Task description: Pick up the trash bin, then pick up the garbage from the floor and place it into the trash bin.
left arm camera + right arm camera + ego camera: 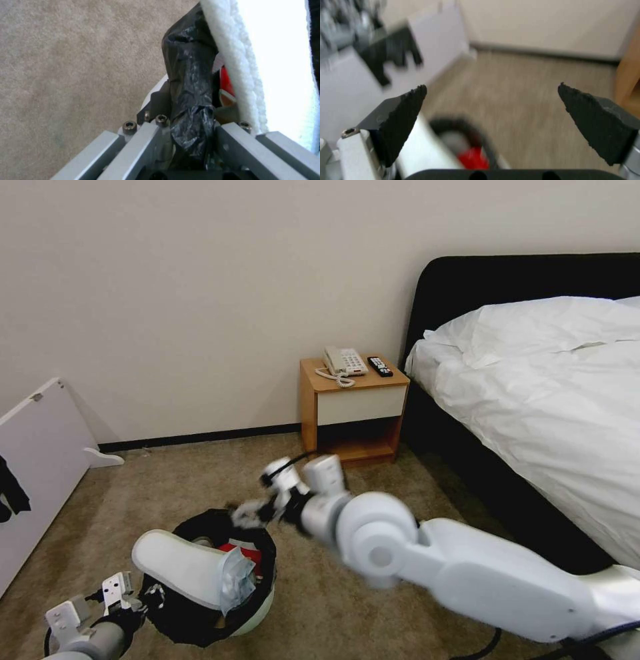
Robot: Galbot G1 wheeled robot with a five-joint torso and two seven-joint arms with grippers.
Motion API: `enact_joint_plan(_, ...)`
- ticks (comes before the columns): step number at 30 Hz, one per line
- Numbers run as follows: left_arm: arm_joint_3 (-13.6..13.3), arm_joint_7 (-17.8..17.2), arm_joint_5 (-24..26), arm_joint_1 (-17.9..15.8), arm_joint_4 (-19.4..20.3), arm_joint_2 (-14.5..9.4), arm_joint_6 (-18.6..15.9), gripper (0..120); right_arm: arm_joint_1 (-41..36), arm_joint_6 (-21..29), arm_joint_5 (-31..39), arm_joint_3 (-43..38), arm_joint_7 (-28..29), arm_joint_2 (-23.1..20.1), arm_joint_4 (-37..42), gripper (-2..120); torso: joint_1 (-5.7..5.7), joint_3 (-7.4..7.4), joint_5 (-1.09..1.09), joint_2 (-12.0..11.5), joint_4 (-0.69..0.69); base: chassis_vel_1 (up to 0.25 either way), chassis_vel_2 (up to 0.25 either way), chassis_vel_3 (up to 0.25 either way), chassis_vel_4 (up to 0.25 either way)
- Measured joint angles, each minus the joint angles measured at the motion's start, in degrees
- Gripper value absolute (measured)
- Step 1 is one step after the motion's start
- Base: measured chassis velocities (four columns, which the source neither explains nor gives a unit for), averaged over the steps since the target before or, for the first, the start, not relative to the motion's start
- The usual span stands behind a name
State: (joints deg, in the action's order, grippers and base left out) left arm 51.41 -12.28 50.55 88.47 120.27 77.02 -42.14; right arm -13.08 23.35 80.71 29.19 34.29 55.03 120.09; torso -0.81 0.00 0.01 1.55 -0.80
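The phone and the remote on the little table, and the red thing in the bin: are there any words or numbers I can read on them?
None can be read.
Phone: its keys are too small to read.
Remote: its buttons are too small.
Red packet in the trash bin: no print is legible.

A bedroom, likely a hotel room. On the right stands a bed with a black padded headboard and a rumpled white duvet. Beside it, against the far plain cream wall, is a small orange-wood nightstand carrying a white corded telephone and a black remote control. Beige-brown short-pile carpet covers the floor, edged by a dark skirting board.
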Motion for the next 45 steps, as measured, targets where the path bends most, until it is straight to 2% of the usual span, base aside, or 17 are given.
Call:
enact_joint_plan(2,0.27,-0.04,0.07,0.11,0.23,-0.08,0.0,1,-2.98,-6.46,-3.61,-4.57,-4.72,-2.23,0.65,100,0.0,0.0,0.01,0.0,0.0,0.0,0.0,0.0,0.0)
enact_joint_plan(3,0.27,-0.04,0.07,0.11,0.23,-0.08,0.0,1,-2.98,-6.46,-3.61,-4.57,-4.72,-2.23,0.65,100,0.0,0.0,0.01,0.0,0.0,0.0,0.0,0.0,0.0)
enact_joint_plan(5,0.56,-0.06,0.13,0.43,0.59,-0.15,0.0,1,-5.93,-12.99,-6.24,-8.84,-7.51,-3.56,1.09,100,0.0,0.0,0.01,0.0,-0.01,0.0,0.0,0.0,0.0)
enact_joint_plan(8,0.76,-0.07,0.17,0.66,0.9,-0.15,0.0,1,-7.48,-15.75,-6.84,-11.37,-8.46,-3.81,1.28,100,0.0,0.0,0.0,0.0,0.0,0.0,0.0,0.0,0.0)
enact_joint_plan(10,1.35,-0.07,0.23,1.25,1.58,0.05,0.0,1,-10.86,-22.04,-9.56,-18.15,-11.76,-4.2,1.13,100,0.0,0.0,0.01,0.0,0.0,0.0,0.0,0.0,0.0)
enact_joint_plan(12,1.35,-0.07,0.23,1.25,1.58,0.05,0.0,1,-10.86,-22.04,-9.56,-18.15,-11.76,-4.2,1.13,100,0.0,0.0,0.01,0.0,0.0,0.0,0.0,0.0,0.0)
enact_joint_plan(13,1.86,0.05,0.2,1.82,2.12,0.4,0.0,1,-11.7,-25.27,-10.97,-20.88,-13.41,-4.41,0.81,100,0.0,0.0,0.01,0.0,-0.01,0.0,0.0,0.0,0.0)
enact_joint_plan(14,3.26,0.69,-0.42,3.1,4.13,1.79,0.0,1,-13.59,-32.61,-16.09,-26.24,-17.77,-4.39,-1.27,100,0.0,0.0,-0.01,0.0,0.05,0.0,0.0,0.0,0.0)
enact_joint_plan(15,3.51,0.73,-0.57,3.27,4.86,2.18,0.0,1,-15.09,-34.37,-18.56,-28.77,-19.56,-4.51,-2.06,99,0.0,0.0,0.0,0.0,0.04,0.0,0.0,0.0,0.0)
enact_joint_plan(16,3.51,0.73,-0.57,3.27,4.86,2.18,0.0,1,-15.09,-34.37,-18.56,-28.77,-19.56,-4.51,-2.06,99,0.0,0.0,0.0,0.0,0.04,0.0,0.0,0.0,0.0)
enact_joint_plan(19,3.57,0.76,-0.75,3.63,6.35,3.1,0.0,1,-21.49,-37.1,-23.58,-37.85,-23.41,-5.27,-2.5,98,0.0,0.0,0.01,0.0,0.0,0.0,0.0,0.0,0.0)
enact_joint_plan(23,3.61,0.74,-0.87,4.01,7.0,3.49,0.0,1,-27.08,-37.42,-25.4,-44.81,-24.94,-5.89,-1.32,98,0.0,0.0,0.01,0.0,0.0,0.0,0.0,0.0,0.0)
enact_joint_plan(25,3.65,0.69,-0.92,4.42,7.76,3.74,0.0,1,-36.07,-37.57,-28.46,-54.22,-26.3,-6.25,0.24,98,0.01,0.0,0.01,0.0,-0.01,0.0,0.0,0.0,0.0)
enact_joint_plan(26,3.65,0.69,-0.92,4.42,7.76,3.74,0.0,1,-36.07,-37.57,-28.46,-54.22,-26.3,-6.25,0.24,98,0.01,0.0,0.01,0.0,-0.01,0.0,0.0,0.0,0.0)
enact_joint_plan(28,3.55,0.66,-1.12,4.68,8.31,3.99,0.0,1,-42.47,-37.22,-31.92,-60.09,-26.53,-6.0,2.04,97,0.01,-0.01,0.02,0.0,-0.02,0.0,0.0,0.0,0.0)
enact_joint_plan(39,1.71,0.83,-2.2,4.13,8.8,4.4,0.0,1,-62.87,-36.66,-49.57,-68.96,-25.63,0.34,7.78,93,0.01,-0.01,0.0,0.0,-0.01,0.0,0.0,0.0,0.0)
enact_joint_plan(45,1.13,1.33,-3.06,3.91,8.8,4.68,0.0,1,-67.7,-35.98,-56.07,-69.83,-25.35,2.65,9.24,93,0.01,-0.01,-0.02,0.0,0.0,0.0,0.0,0.0,0.0)
